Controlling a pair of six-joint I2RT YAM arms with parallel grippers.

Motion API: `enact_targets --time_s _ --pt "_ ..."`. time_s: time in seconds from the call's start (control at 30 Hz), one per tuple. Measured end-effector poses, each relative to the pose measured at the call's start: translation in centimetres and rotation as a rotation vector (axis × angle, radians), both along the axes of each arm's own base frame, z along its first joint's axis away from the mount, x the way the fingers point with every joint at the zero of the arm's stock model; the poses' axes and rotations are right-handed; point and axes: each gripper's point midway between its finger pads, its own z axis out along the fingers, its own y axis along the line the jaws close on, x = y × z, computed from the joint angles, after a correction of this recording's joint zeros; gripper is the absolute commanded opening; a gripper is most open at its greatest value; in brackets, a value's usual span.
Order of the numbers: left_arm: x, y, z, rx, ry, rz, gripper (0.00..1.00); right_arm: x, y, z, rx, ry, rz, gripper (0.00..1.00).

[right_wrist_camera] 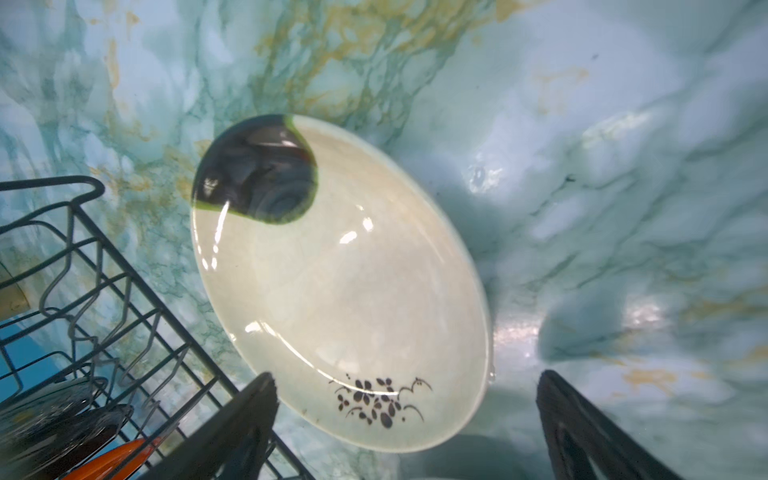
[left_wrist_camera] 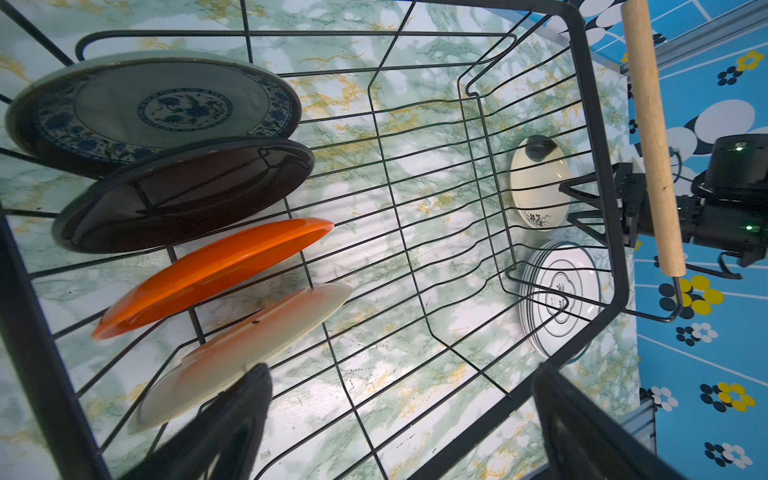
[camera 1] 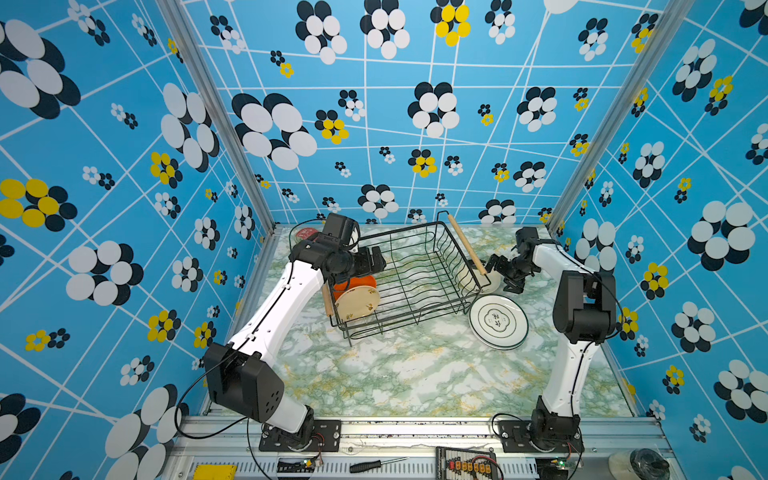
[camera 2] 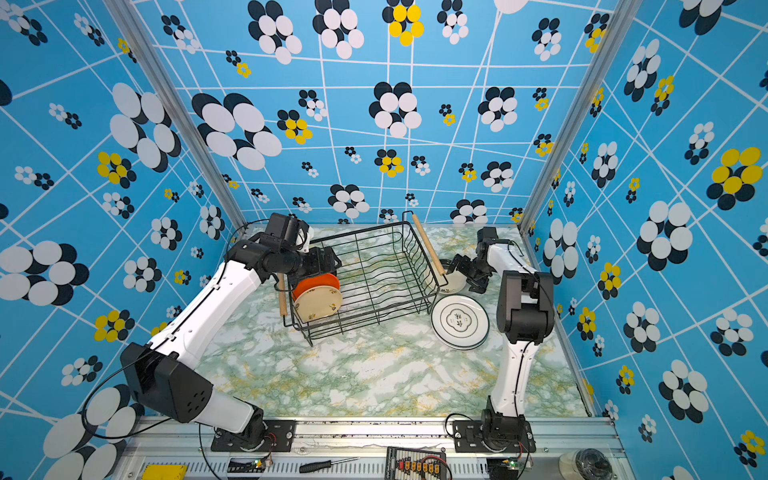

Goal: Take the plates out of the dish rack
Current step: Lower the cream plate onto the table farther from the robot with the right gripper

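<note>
You are looking into a booth with blue walls, printed with white lines and black, white and yellow flowers. Metal posts stand in both far corners. The table has a green-and-white marble top with gold veins. A screwdriver lies on the metal rail along its near edge.

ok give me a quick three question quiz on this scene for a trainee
1. How many plates stand in the dish rack?
2. True or false: the right pincer is open, not gripping the cream flower-print plate.
3. The stack of white emblem plates is: A in the rack, B on the marble table beside the rack, C in the left pincer.
Key: 1 four; 2 true; 3 B.
</note>
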Motion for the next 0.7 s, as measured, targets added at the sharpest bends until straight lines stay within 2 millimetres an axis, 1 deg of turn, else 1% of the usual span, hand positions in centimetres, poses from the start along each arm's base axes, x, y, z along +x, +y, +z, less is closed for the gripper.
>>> enact_targets --time_s 0.13,0.23,0.37,0.43,0.53,0.6,0.7 --pt "0.1 0.6 -0.9 0.079 0.019 -0.004 0.99 -0.4 0.4 2.2 -0.044 -0.033 0.019 0.99" --pt "-0.3 1.2 -1.4 0.147 0.027 -0.012 0.99 -0.7 1.2 3.6 -0.063 -0.051 0.039 0.99" --pt "-0.4 2.0 -1.3 0.22 0.029 -0.01 0.99 -0.8 2.6 4.5 -0.096 -0.056 0.079 0.99" --pt "-0.2 2.5 -1.0 0.251 0.024 -0.006 0.99 -0.8 3.5 5.0 -0.108 -0.062 0.103 0.99" --pt "-0.2 3.0 -1.2 0.286 0.032 -0.002 0.99 -0.6 4.9 6.0 -0.129 -0.079 0.135 0.99" --pt "-0.4 3.3 -1.5 0.305 0.043 -0.004 0.99 -0.6 5.2 6.2 -0.157 -0.08 0.148 0.99" --pt "-0.6 3.7 -2.0 0.332 0.06 -0.011 0.99 -0.8 6.4 6.2 -0.177 -0.066 0.18 0.99"
